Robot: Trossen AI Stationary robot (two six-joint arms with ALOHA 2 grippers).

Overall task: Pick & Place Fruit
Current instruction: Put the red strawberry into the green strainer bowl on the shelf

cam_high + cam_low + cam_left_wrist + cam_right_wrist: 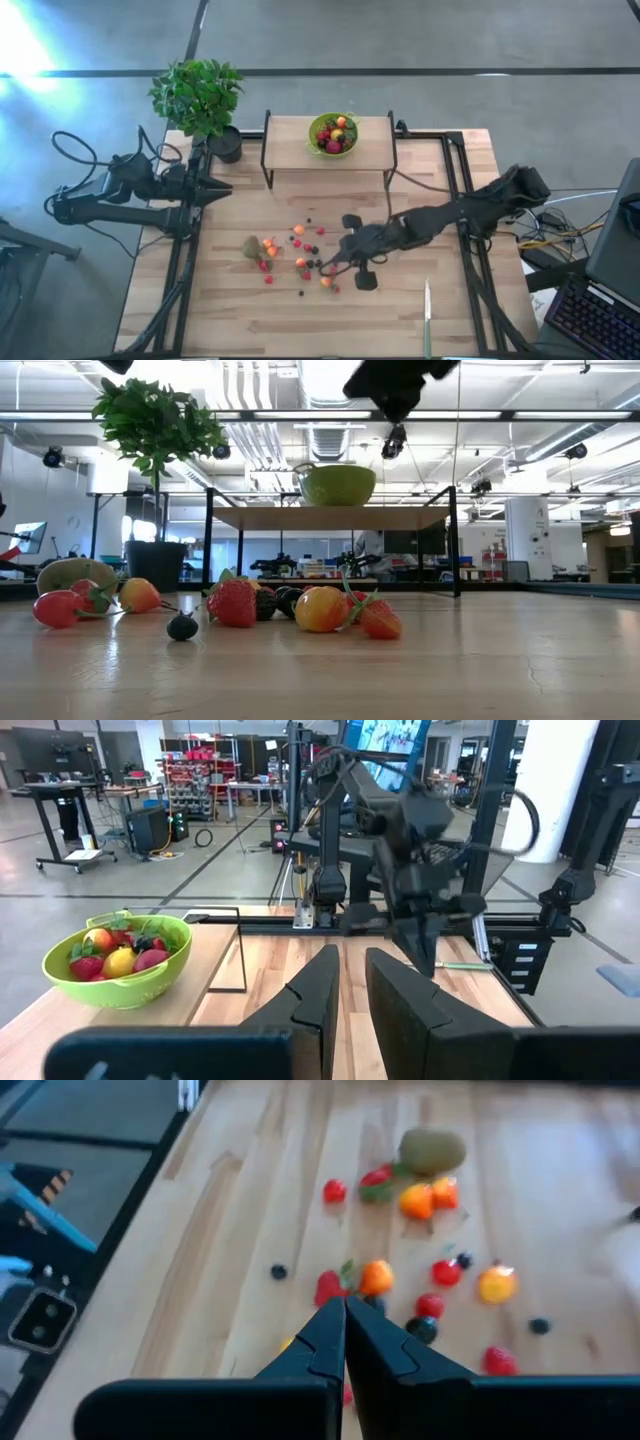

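- The right claw [335, 268] hangs over the middle of the wooden worktop [230, 310], well above the scattered toy fruit [300, 262]; its two fingers [330, 1342] are pressed together with nothing between them.
- In the right wrist view the closed tips point down at the spread of small red, orange, yellow and dark berries, with a red strawberry [328, 1288] and an orange fruit [376, 1276] just ahead of them.
- The fuzzy brown kiwi [252, 246] lies at the left end of the scatter, touching or just beside a few small red and orange pieces.
- From the low view the fruit sits on the worktop in a loose row: the kiwi [72, 574] at far left, a strawberry [232, 603] and an orange-yellow fruit [321, 609] near the middle, a dark berry [182, 627] in front.
- A lime-green bowl [333, 134] stands on a small raised shelf [290, 150] at the back of the worktop, already holding several red, yellow and dark fruits.
- The left claw [222, 188] waits at the left edge of the worktop near a potted plant [200, 100], its fingers [322, 1000] nearly closed and empty.
- A slim knife with a green handle [427, 322] lies near the front right, well apart from the fruit.
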